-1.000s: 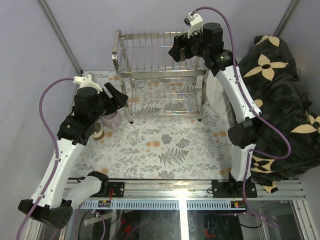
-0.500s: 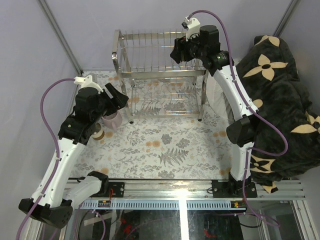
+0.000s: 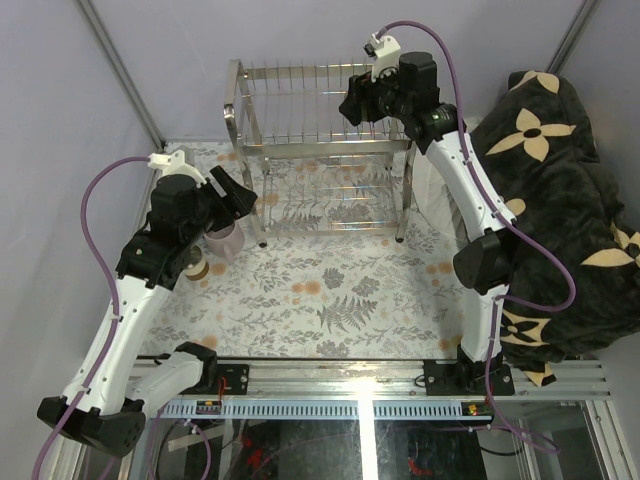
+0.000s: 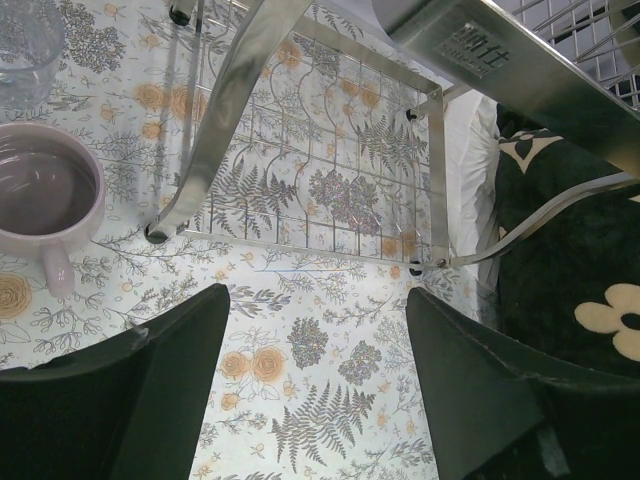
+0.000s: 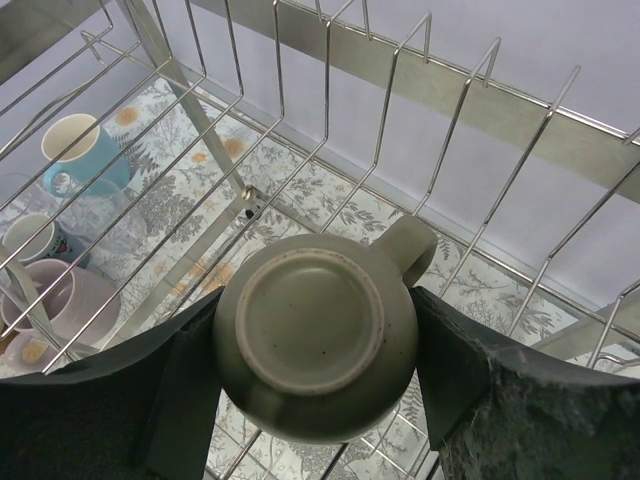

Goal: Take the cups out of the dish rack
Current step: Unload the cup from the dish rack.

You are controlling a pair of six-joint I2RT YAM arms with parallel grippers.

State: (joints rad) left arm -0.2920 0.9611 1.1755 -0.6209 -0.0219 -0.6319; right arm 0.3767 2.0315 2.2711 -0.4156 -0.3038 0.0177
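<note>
The chrome dish rack (image 3: 235, 105) stands at the back of the table. An olive-grey mug (image 5: 315, 335) sits upside down on its upper tier wires. My right gripper (image 3: 355, 100) is over that tier, and its fingers press both sides of the mug. My left gripper (image 3: 232, 192) is open and empty above the table by the rack's front left post (image 4: 230, 110). A pale lilac mug (image 4: 40, 190) and a clear glass (image 4: 25, 40) stand upright to its left. A light blue mug (image 5: 80, 150) and a grey-blue cup (image 5: 30, 240) stand on the table near the lilac mug.
A brown-and-cream cup (image 3: 197, 266) stands by the lilac mug (image 3: 224, 238) under my left arm. A dark flowered blanket (image 3: 560, 200) fills the right side, stopping short of the rack's right foot (image 4: 560, 200). A floral cloth (image 3: 330, 300) covers the table.
My right gripper has shifted a little left and down over the upper tier. The left arm has barely moved.
</note>
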